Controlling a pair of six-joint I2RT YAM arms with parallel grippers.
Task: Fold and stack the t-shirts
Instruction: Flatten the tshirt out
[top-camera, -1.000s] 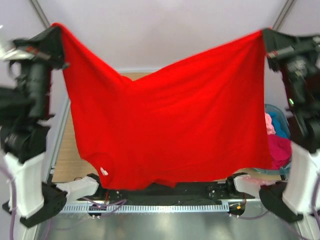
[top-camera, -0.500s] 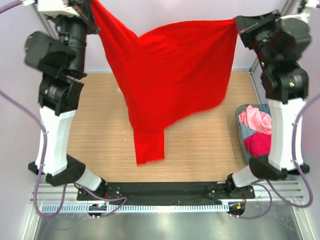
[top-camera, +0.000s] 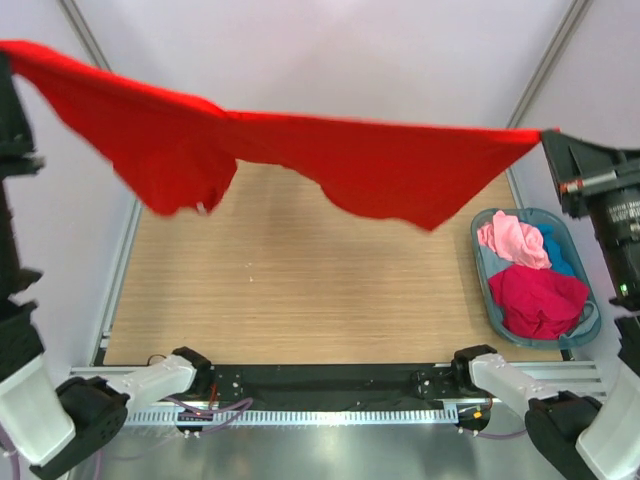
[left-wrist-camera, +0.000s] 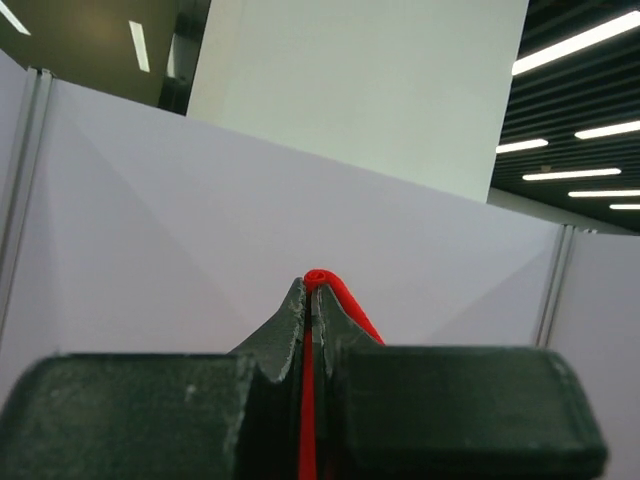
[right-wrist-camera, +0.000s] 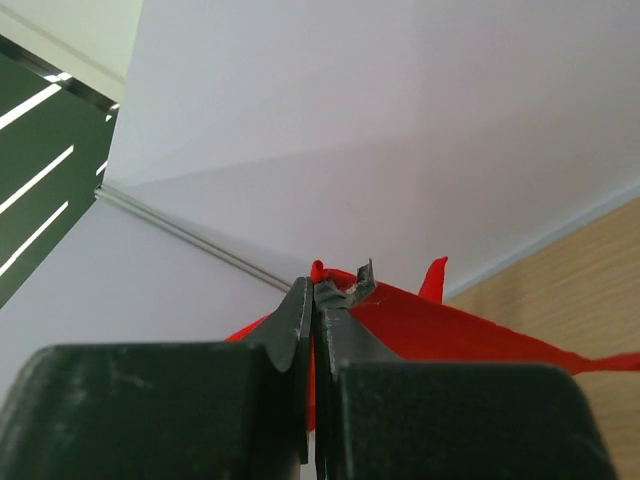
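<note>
The bright red t-shirt (top-camera: 330, 160) is stretched flat in the air, high above the wooden table, between my two grippers. Its small white neck label (top-camera: 201, 208) shows on the drooping left part. My left gripper (left-wrist-camera: 308, 290) is shut on the shirt's edge (left-wrist-camera: 340, 295), at the top left edge of the top view. My right gripper (right-wrist-camera: 318, 285) is shut on the opposite edge (right-wrist-camera: 450, 325), at the right of the top view (top-camera: 548, 140). A pink t-shirt (top-camera: 512, 238), a teal-blue one (top-camera: 558, 250) and a crimson one (top-camera: 540, 300) lie in the basket.
A translucent blue-grey plastic basket (top-camera: 482, 262) stands at the table's right side. The wooden table (top-camera: 290, 290) lies below the shirt. White walls with metal posts enclose the back and sides. The arm bases sit on the black rail at the near edge.
The arms have swung apart and back. The red shirt, hanging down half a second ago, is now flung out nearly horizontal and stretched wide between the grippers.
</note>
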